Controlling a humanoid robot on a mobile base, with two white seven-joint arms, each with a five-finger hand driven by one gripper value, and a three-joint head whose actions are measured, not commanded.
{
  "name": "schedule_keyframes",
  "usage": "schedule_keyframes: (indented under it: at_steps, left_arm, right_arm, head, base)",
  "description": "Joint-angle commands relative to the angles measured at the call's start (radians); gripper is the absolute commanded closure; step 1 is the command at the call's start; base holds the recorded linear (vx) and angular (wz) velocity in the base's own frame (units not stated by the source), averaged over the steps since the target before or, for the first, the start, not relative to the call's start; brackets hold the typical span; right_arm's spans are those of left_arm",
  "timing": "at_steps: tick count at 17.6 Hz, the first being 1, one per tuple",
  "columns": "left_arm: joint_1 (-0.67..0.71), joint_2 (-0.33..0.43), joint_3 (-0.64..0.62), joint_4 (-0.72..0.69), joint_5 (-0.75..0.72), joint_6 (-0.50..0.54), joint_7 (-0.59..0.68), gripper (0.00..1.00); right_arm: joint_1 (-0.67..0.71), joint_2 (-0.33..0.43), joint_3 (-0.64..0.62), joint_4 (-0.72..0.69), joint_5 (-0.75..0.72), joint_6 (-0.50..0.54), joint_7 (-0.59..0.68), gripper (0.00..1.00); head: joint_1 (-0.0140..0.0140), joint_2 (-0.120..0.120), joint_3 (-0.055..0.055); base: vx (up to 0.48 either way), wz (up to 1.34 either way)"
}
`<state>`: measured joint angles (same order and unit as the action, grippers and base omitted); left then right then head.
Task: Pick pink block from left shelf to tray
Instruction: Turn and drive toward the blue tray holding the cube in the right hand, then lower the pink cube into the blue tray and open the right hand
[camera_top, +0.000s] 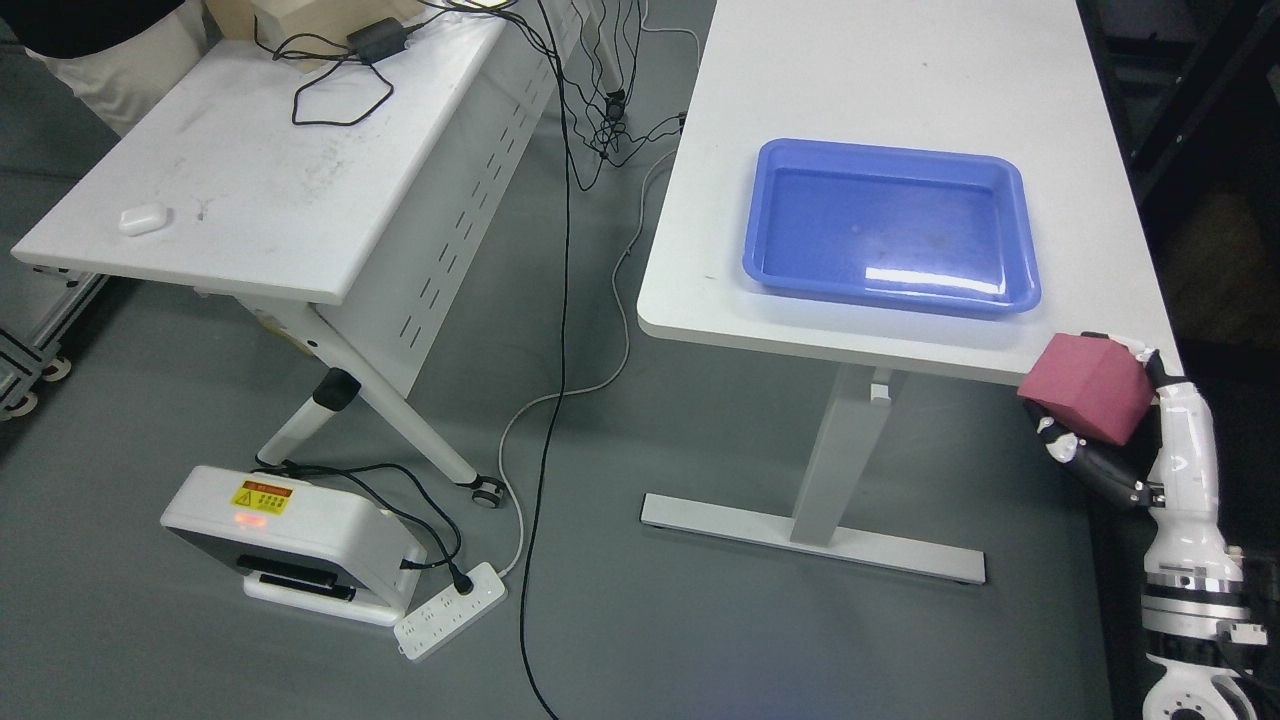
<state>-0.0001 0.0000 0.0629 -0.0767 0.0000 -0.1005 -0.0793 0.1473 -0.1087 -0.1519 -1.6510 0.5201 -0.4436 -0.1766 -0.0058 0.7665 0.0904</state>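
Observation:
A pink block (1087, 387) is held in my right hand (1110, 420), whose fingers curl around it from below and behind. The hand hangs just off the front right corner of the white table (880, 80), higher than the tabletop edge. A blue tray (890, 225) lies on that table, up and to the left of the block, with nothing visible in it. My right arm (1190, 560) rises from the lower right corner. The left arm does not show.
A second white table (270, 170) stands at the left with a small white case (143, 218) and cables on it. On the floor lie a white device (290, 535), a power strip (450, 610) and long black cables (560, 400). A person's clothing shows at the top left.

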Motion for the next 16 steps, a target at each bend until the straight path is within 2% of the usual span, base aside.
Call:
schedule_keyframes:
  at_steps: [1, 12, 16]
  left_arm:
    - [0.009, 0.017, 0.0, 0.0, -0.002, -0.001, 0.0, 0.0]
    - [0.009, 0.017, 0.0, 0.0, -0.002, -0.001, 0.0, 0.0]
    - [0.009, 0.017, 0.0, 0.0, -0.002, -0.001, 0.0, 0.0]
  right_arm:
    - [0.0, 0.0, 0.0, 0.0, 0.0, 0.0, 0.002, 0.96]
    - [-0.005, -0.002, 0.011, 0.01, 0.014, 0.008, 0.017, 0.96]
    - [-0.005, -0.005, 0.024, 0.019, 0.017, 0.013, 0.078, 0.93]
  head:
    - [0.0, 0.0, 0.0]
    - [0.0, 0.0, 0.0]
    - [0.0, 0.0, 0.0]
  base:
    - [0.281, 0.08]
    - [0.254, 0.04]
    - [0.22, 0.01]
